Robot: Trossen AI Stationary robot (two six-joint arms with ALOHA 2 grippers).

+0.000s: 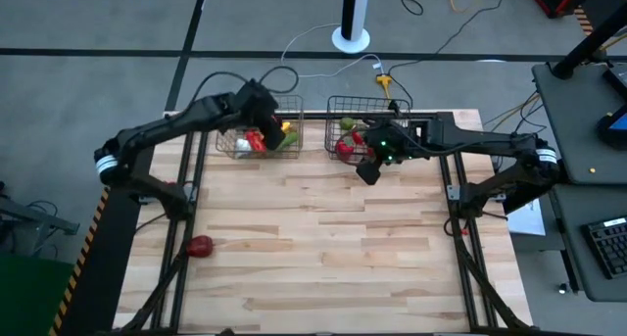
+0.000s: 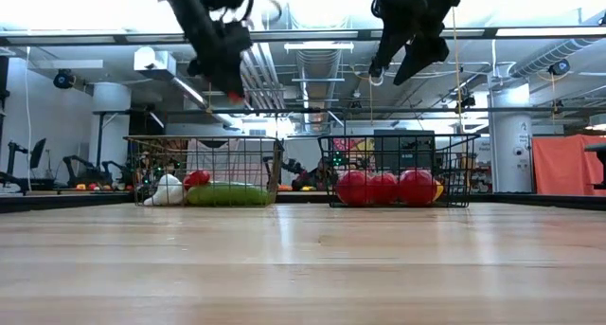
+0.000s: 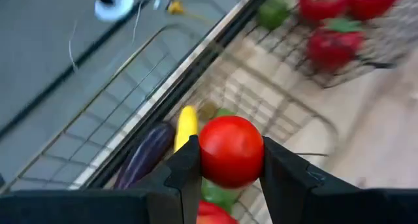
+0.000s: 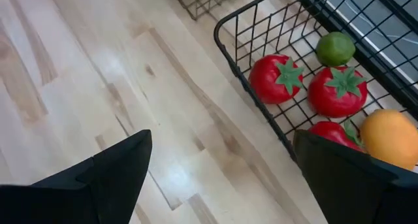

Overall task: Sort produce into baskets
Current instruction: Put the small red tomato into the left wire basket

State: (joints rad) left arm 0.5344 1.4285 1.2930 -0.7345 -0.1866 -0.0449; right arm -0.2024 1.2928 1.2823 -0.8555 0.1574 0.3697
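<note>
My left gripper [image 3: 230, 152] is shut on a red tomato [image 3: 230, 140] high above the brownish wire basket [image 1: 233, 148] at the table's far left; the gripper also shows in the high view [image 1: 263, 128] and the low view [image 2: 227, 79]. In that basket lie a yellow corn [image 3: 186, 125], a purple eggplant [image 3: 147, 155], a green cucumber [image 2: 227, 194] and white garlic [image 2: 169, 190]. My right gripper [image 4: 222, 136] is open and empty, raised over the table just in front of the darker basket [image 1: 333, 106], which holds red tomatoes [image 4: 275, 77], a green fruit [image 4: 336, 48] and an orange [image 4: 390, 138]. My left gripper pinches the tomato's two opposite sides [image 3: 208, 152] between its two fingers [image 3: 186, 168]. The fingers slant down from above. The tomato is lifted clear, high over the brownish basket.
One red piece of produce [image 1: 200, 245] lies on the bare wood near the table's left edge. The two baskets stand side by side along the far edge. The wide wooden tabletop [image 1: 323, 248] stretches in front of them.
</note>
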